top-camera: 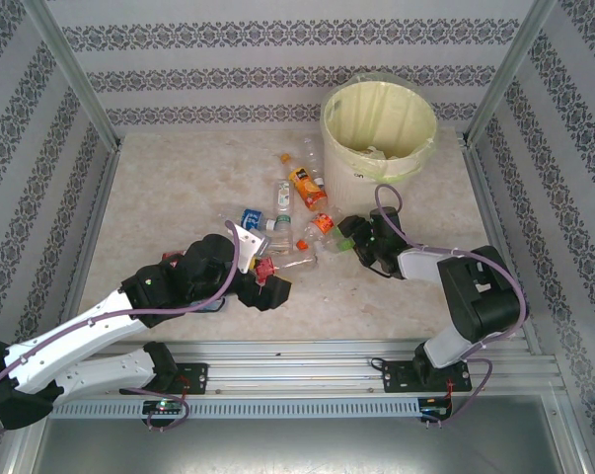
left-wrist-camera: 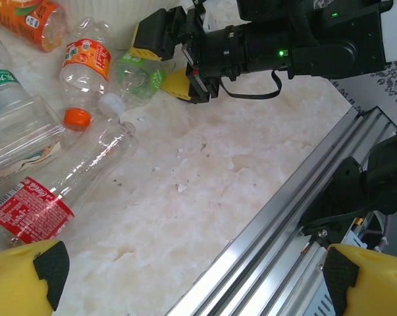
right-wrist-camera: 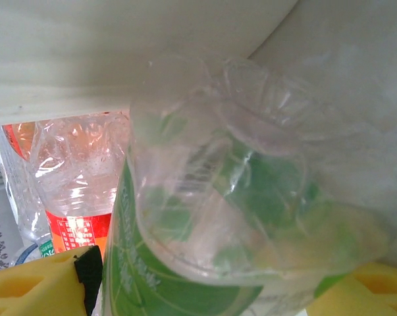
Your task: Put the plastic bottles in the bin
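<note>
Several clear plastic bottles (top-camera: pixel 295 212) lie scattered mid-table in front of the cream bin (top-camera: pixel 379 128). My right gripper (top-camera: pixel 350 237) is shut on a crumpled green-label bottle (right-wrist-camera: pixel 218 217), held low by the bin's wall (right-wrist-camera: pixel 119 52); its yellow fingers (right-wrist-camera: pixel 33 289) press the bottle's sides. In the left wrist view that same green-label bottle (left-wrist-camera: pixel 139 76) sits between the right arm's yellow fingers. My left gripper (left-wrist-camera: pixel 191 276) hangs open over bare table, with nothing between its fingers. A red-label bottle (left-wrist-camera: pixel 33 210) lies just beyond it, beside an orange-capped bottle (left-wrist-camera: pixel 86 66).
The aluminium rail (left-wrist-camera: pixel 284 217) at the table's near edge runs close under my left gripper. Patterned walls and metal posts (top-camera: pixel 75 74) close in the table. An orange-label bottle (top-camera: pixel 305 186) lies close to the bin's foot.
</note>
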Tool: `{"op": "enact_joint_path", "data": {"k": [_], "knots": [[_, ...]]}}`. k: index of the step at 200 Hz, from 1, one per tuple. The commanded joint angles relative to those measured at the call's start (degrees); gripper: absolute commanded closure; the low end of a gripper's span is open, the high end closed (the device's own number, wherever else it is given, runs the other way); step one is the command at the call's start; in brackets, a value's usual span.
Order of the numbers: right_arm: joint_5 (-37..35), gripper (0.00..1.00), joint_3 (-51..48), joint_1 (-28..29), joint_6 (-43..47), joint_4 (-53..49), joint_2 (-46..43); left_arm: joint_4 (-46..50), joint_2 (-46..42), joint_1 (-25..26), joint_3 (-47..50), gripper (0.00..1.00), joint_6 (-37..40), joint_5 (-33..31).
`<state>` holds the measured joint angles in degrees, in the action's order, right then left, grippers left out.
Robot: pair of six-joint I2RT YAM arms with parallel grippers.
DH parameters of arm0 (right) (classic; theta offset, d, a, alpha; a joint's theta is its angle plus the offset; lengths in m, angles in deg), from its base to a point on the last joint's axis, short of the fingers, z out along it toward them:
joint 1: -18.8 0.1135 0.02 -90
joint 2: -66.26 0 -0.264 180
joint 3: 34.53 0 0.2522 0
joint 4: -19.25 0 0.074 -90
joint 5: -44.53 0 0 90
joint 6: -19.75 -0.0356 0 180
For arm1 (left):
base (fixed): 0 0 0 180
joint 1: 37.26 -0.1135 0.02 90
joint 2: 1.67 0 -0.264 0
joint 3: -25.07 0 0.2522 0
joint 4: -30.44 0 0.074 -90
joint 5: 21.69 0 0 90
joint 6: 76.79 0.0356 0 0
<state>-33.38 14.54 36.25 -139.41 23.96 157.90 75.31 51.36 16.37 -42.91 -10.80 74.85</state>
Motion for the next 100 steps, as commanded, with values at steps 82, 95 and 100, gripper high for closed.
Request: {"op": "enact_joint_path", "data": {"k": [82,95,100], "knots": [[-1.4,0.34,0.9,-1.0,-0.2,-0.6,0.7,-1.8,-0.5,0.3,0.9,0.0,-0.9,1.0],[-1.6,0.36,0.6,-1.3,0.5,-1.5,-0.5,-1.7,-0.6,0.3,0.9,0.0,-0.9,1.0],[-1.7,0.37,0.5,-1.4,1.0,-2.0,-1.1,-1.8,-0.6,0.3,0.9,0.0,-0.9,0.9]]}}
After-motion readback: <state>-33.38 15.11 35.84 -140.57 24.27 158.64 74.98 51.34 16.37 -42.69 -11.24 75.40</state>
